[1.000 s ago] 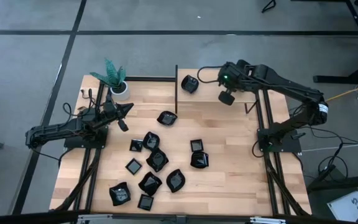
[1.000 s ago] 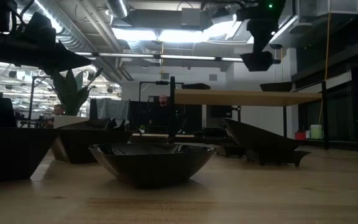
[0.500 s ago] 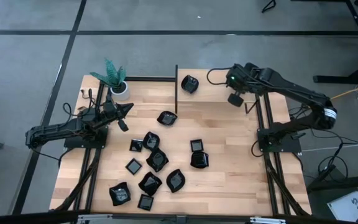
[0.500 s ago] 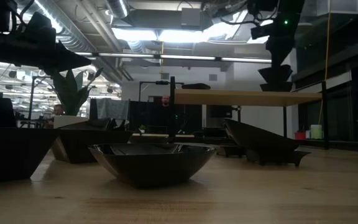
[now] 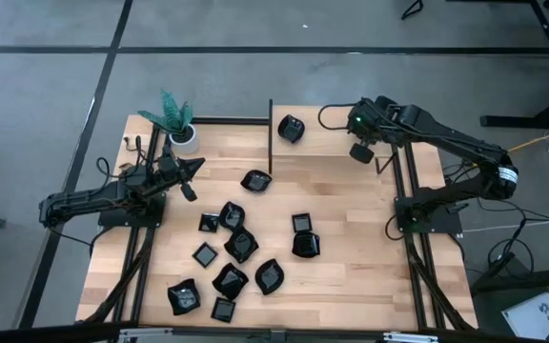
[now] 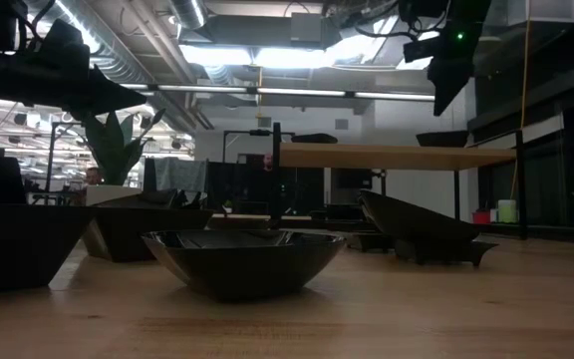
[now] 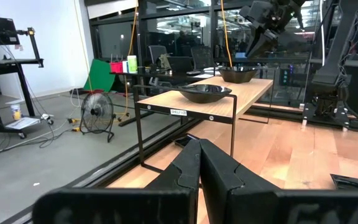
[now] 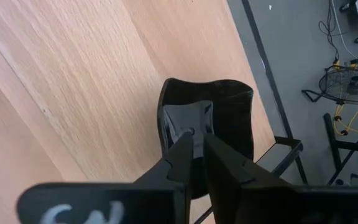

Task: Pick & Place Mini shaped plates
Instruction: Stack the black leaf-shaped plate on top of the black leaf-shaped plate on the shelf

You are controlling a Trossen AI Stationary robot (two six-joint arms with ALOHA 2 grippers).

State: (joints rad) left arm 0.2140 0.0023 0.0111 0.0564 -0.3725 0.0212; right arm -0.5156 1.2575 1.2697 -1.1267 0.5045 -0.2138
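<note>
The left gripper (image 5: 196, 166) waits closed near the plant (image 5: 172, 114), holding nothing. Loose plates (image 5: 240, 245) lie scattered mid-table. On the far shelf (image 5: 327, 141) sits one plate (image 5: 292, 128); at its right end the right gripper (image 5: 360, 152) has its jaws parted slightly just above another plate (image 8: 207, 134). This looks like the release step. Next it should open fully, lift clear, then fetch another.

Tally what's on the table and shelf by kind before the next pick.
Small glossy black dishes: 13 (11 on the wooden table, 2 on the raised wooden shelf)
White pot with green plant: 1
Total: 14
</note>
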